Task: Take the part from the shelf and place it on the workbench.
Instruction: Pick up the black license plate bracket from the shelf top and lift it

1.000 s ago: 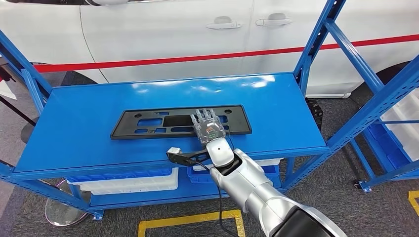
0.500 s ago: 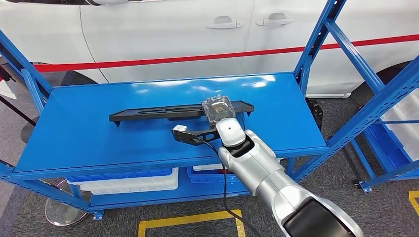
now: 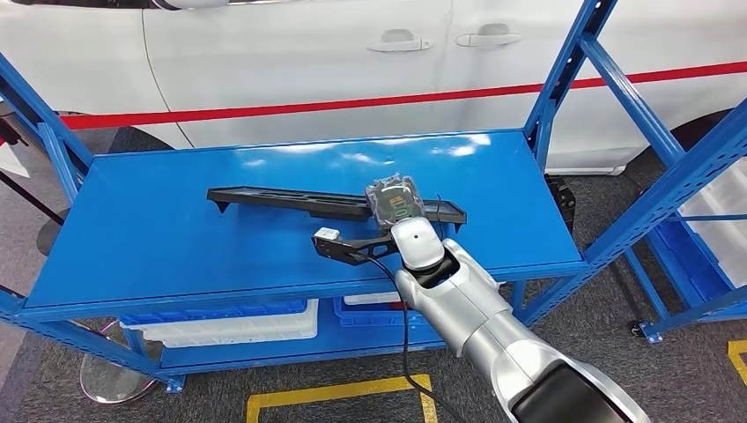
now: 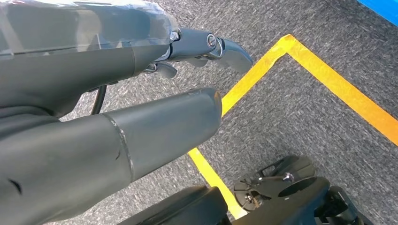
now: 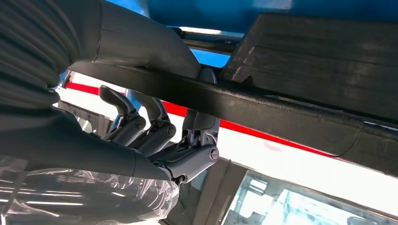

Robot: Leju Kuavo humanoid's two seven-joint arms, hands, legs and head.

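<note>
While a second ago it lay flat, the black part [image 3: 330,202] now hangs edge-on above the blue shelf [image 3: 176,238], right hand [image 3: 394,199] fingers [image 5: 141,124] clamped around it; left hand [image 4: 155,70] holds nothing. Lowering back onto the shelf comes next.

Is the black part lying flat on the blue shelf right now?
No: the black part is lifted edge-on, gripped by the right hand.

The blue shelf [image 3: 159,229] top lies bare at 9 o'clock of the right hand [image 3: 396,199] and toward its front edge. The long black part [image 3: 291,200] spans the middle. Blue uprights [image 3: 564,75] close off 2 o'clock, and the white car [image 3: 291,53] walls 12 o'clock.
</note>
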